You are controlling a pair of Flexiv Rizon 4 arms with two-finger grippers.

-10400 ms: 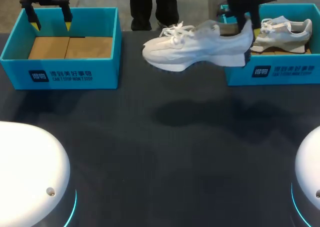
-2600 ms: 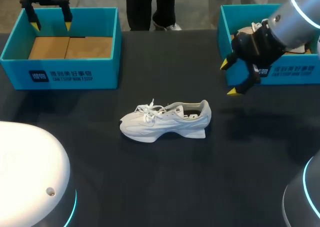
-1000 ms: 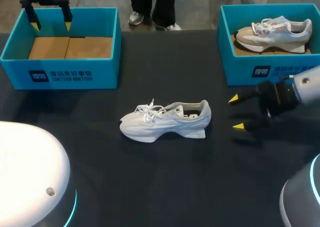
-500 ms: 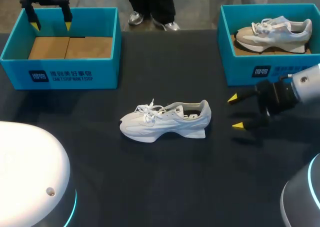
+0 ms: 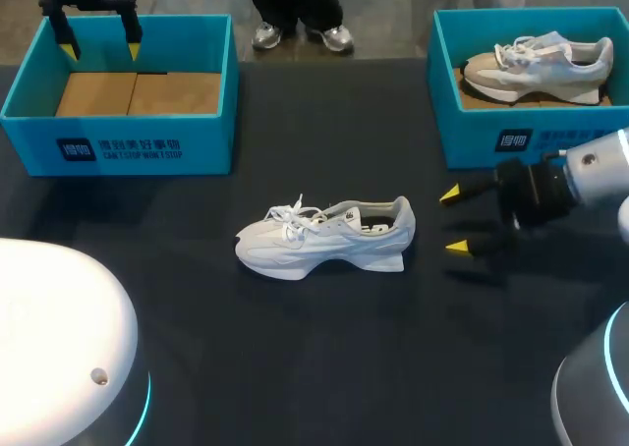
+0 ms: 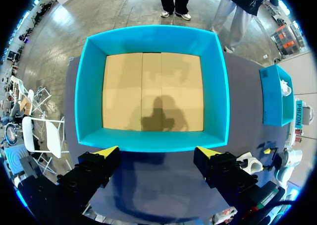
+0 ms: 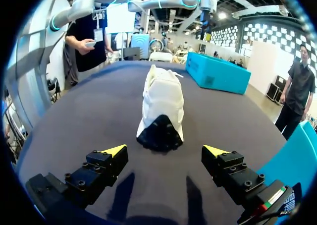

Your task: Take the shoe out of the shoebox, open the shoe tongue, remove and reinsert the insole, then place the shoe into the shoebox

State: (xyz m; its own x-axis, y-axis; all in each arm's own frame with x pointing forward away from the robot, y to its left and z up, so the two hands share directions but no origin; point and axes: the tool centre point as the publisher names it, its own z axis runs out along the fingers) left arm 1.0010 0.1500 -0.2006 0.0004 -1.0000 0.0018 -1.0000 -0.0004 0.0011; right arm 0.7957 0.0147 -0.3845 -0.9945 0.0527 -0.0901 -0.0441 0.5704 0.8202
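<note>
Head view | right hand (image 5: 454, 220) released near shoe (image 5: 327, 236) heel | left hand (image 5: 101, 48) released over black-lettered shoebox (image 5: 118, 146)

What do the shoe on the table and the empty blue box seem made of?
Shoe: white matte upper, probably fabric or synthetic leather, with woven laces; thick sole looks like foam or rubber. Empty box: probably coated cardboard, with smooth turquoise walls; its floor is bare brown cardboard, showing flap seams.
</note>
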